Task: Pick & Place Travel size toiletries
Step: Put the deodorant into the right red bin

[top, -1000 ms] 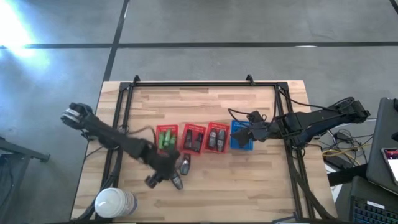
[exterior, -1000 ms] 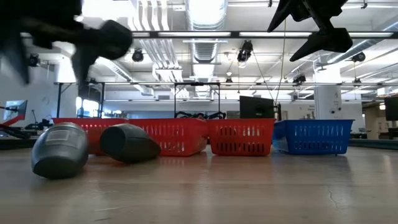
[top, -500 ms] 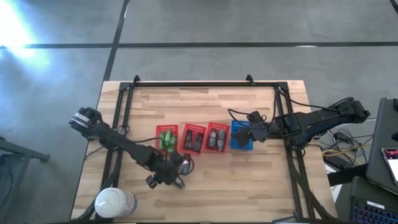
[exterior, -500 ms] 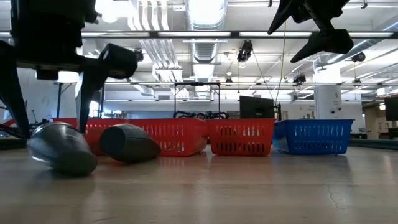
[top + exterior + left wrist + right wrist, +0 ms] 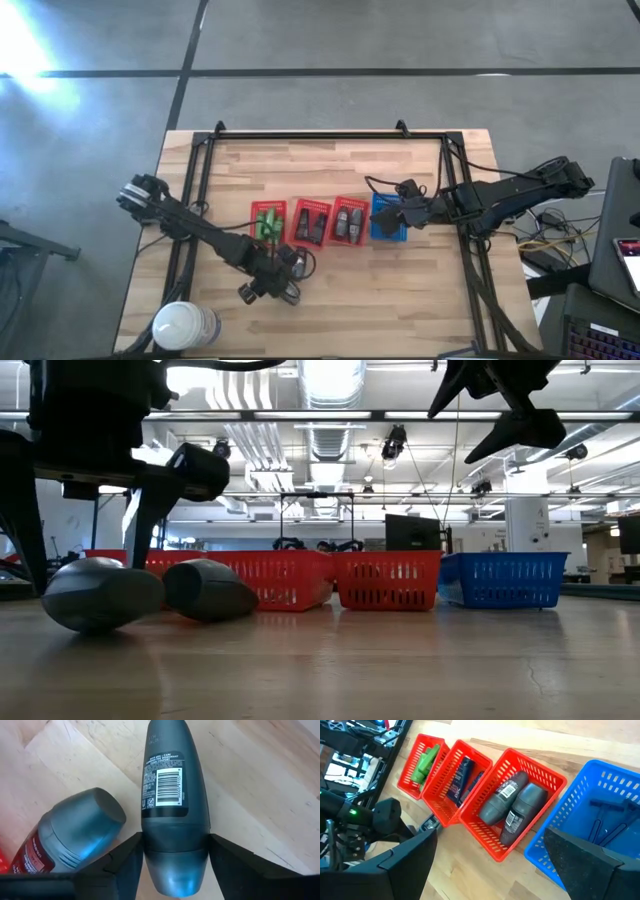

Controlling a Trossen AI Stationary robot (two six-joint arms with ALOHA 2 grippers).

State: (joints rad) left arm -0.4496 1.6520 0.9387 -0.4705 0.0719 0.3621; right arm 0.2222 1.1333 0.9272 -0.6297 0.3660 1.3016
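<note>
Two dark grey roll-on bottles lie on their sides on the wood table near the front. My left gripper (image 5: pixel 272 290) (image 5: pixel 175 870) is down over the nearer bottle (image 5: pixel 287 292) (image 5: pixel 100 595) (image 5: pixel 170 795), one finger on each side. The second bottle (image 5: pixel 297 262) (image 5: pixel 205 590) (image 5: pixel 75 837), with a red label, lies close beside it. Other toiletries fill a row of baskets: green ones (image 5: pixel 425 762), dark tubes (image 5: pixel 462 775) and grey roll-ons (image 5: pixel 515 805). My right gripper (image 5: pixel 400 212) (image 5: pixel 450 435) hangs open above the blue basket (image 5: pixel 388 220) (image 5: pixel 600 815). My left gripper has the nearer bottle between its two fingers, at the seam (image 5: pixel 175 842) between the labelled body and the rounded end. The fingers (image 5: pixel 125 865) come from above and lie across the bottle. The bottle lies flat on the table.
Three red baskets (image 5: pixel 310 222) and the blue one stand in a row across the table's middle. A large white tub (image 5: pixel 185 325) stands at the near left corner. A black frame (image 5: pixel 190 200) runs along the table's sides. Bare wood lies toward the near right.
My left gripper has come down over the nearer bottle and now stands with a finger on each side of it. The bottle has turned on the table, from end-on to lying sidelong in the low view. The second bottle has stayed put.
</note>
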